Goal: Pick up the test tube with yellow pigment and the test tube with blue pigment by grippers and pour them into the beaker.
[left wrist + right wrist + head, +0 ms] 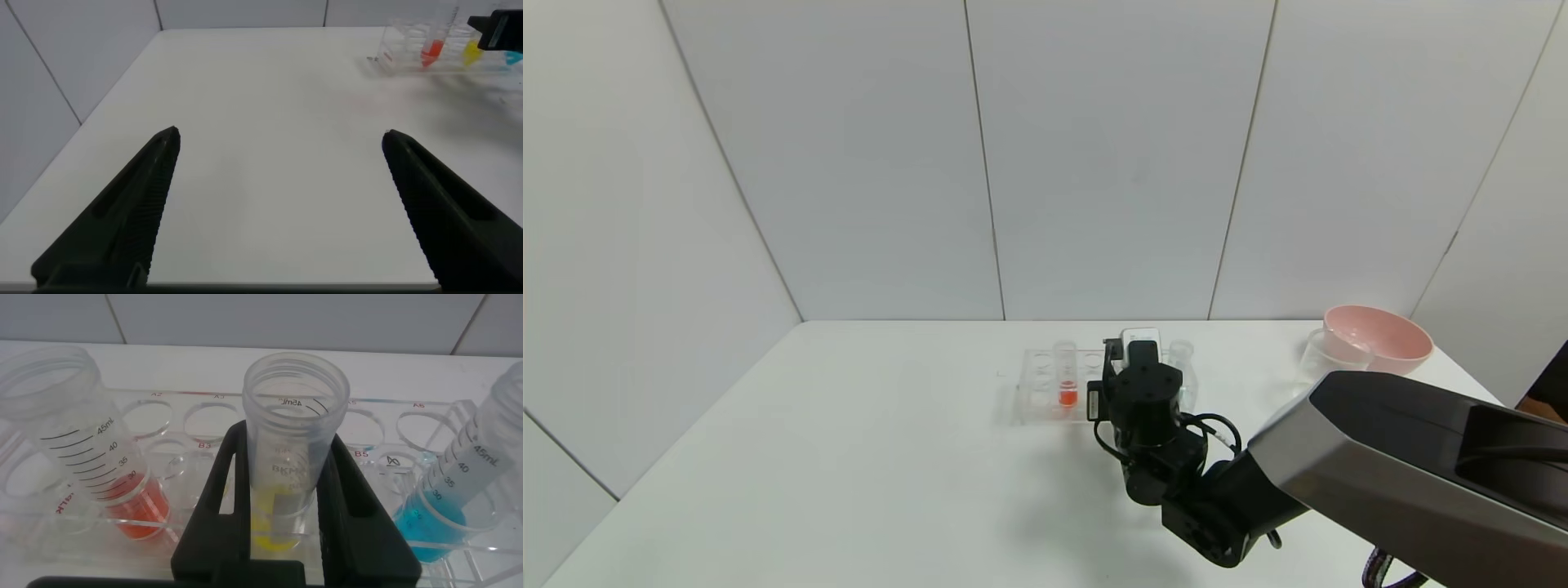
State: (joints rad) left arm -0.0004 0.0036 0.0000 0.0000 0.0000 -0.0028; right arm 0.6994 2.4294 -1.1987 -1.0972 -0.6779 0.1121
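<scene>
Right gripper (286,539): clamping the yellow tube (290,449) mid-body, in the rack (384,429).
Yellow tube: handling light, rigid, slick; gripping below its rim.

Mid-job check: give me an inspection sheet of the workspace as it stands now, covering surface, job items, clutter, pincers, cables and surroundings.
Surface: white table, bare apart from the items below.
Job's things: yellow test tube, blue test tube and red tube stand in the clear rack; beaker far right, beside the pink bowl.
Clutter: nothing seen.
Pincers: right pincer shut on the yellow test tube, in the rack; left pincer open, above bare table, away from the rack.
Cables: black loops at the right wrist.
Surroundings: plain white wall panels.
</scene>
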